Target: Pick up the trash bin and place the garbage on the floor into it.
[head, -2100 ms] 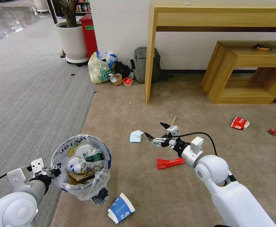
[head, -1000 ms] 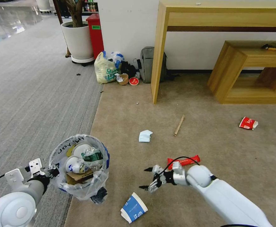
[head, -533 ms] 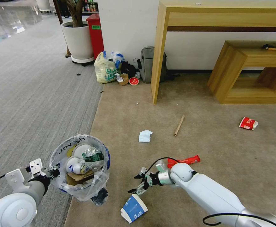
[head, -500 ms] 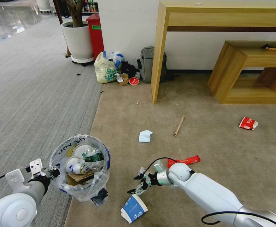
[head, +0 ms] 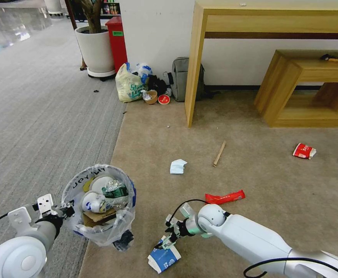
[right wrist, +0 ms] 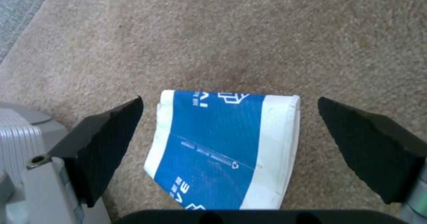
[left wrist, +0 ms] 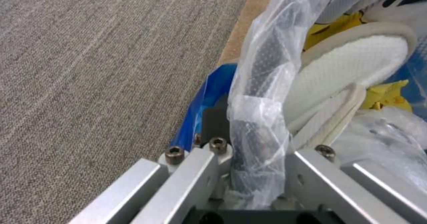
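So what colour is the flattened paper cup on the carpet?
The paper cup is blue with white ends and white print, clearest in the right wrist view.

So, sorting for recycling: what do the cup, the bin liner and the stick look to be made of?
The cup looks like printed paper, matte blue and white, squashed flat with creased folds. The bin liner is thin clear plastic film, glossy and wrinkled, with printed letters. The stick seems to be pale bare wood, though it is too small to be sure.

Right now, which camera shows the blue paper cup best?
The right wrist view: the flattened blue paper cup lies between the open right end effector's fingers. In the head view it is smaller, partly covered by that end effector.
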`<state>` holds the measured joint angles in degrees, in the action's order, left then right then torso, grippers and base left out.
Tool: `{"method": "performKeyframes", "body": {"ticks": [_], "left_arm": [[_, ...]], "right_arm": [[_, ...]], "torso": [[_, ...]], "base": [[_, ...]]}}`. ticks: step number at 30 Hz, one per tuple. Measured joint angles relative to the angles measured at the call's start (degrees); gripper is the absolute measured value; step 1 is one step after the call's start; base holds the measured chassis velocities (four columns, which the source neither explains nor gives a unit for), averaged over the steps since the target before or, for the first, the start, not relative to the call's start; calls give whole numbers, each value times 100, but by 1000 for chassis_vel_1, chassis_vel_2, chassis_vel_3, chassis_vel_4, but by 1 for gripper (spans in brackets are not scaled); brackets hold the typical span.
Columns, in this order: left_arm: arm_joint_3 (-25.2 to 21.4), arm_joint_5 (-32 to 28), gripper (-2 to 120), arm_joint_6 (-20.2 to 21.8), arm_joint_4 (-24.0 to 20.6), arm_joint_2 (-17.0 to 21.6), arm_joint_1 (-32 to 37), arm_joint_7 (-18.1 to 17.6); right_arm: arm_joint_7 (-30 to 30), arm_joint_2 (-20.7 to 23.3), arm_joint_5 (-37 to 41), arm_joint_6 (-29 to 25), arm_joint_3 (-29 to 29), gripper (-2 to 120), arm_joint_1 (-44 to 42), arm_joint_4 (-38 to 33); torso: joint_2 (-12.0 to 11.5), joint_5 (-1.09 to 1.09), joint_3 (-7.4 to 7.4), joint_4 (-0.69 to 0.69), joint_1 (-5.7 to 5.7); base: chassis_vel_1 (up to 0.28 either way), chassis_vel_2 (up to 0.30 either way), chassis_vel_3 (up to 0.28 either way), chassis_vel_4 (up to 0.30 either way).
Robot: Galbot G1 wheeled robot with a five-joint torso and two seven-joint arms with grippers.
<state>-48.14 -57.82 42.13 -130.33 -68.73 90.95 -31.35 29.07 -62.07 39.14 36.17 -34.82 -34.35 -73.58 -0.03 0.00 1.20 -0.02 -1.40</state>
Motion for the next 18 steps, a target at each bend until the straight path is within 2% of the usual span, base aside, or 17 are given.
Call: {"method": "performKeyframes", "body": {"ticks": [6,9,18], "left_arm": [[19,-3,0,0,34,-2,-19,2],[26,-9,0,0,42,-1,-21,5],[18,-18,0,0,33,0,11,4]], "right_arm": [[-73,-123,-208,122,22,100,0,92],[-181,-444,-263,160,32,100,-2,354],[-215,-773,-376,196,45,100,28,776]], "torso": [[0,-1,0,0,0],[0,0,0,0,0],[0,0,0,0,0]], "base": [[0,0,0,0],[0,0,0,0],[0,0,0,0]]}}
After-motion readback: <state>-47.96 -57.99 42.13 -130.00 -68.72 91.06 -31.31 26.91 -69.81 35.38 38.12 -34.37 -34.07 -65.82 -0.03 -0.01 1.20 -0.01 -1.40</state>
